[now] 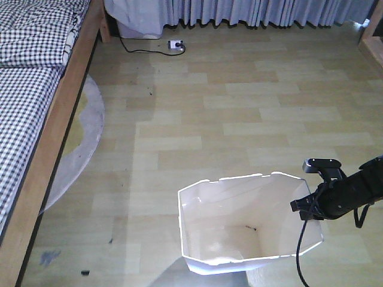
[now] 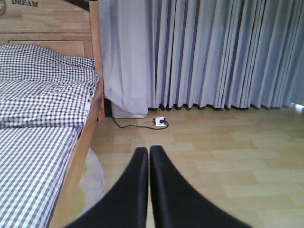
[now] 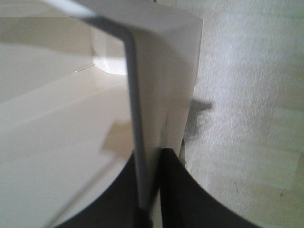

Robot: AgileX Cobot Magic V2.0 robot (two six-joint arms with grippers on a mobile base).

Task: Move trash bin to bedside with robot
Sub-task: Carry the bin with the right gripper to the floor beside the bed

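The trash bin (image 1: 221, 206) is held above the wooden floor (image 1: 251, 107) well apart from the bed (image 1: 30, 101), its rim seemingly pinched by the right tool (image 3: 152, 154), while the left tool (image 2: 149, 151) hangs closed and empty.

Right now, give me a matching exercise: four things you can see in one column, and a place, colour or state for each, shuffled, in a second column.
1. trash bin
2. left gripper
3. power strip
4. bedding

A. shut, holding nothing
B. black-and-white checked
C. rim clamped by the right gripper
D. on the floor by the curtain

Pairs: 1-C, 2-A, 3-D, 4-B.
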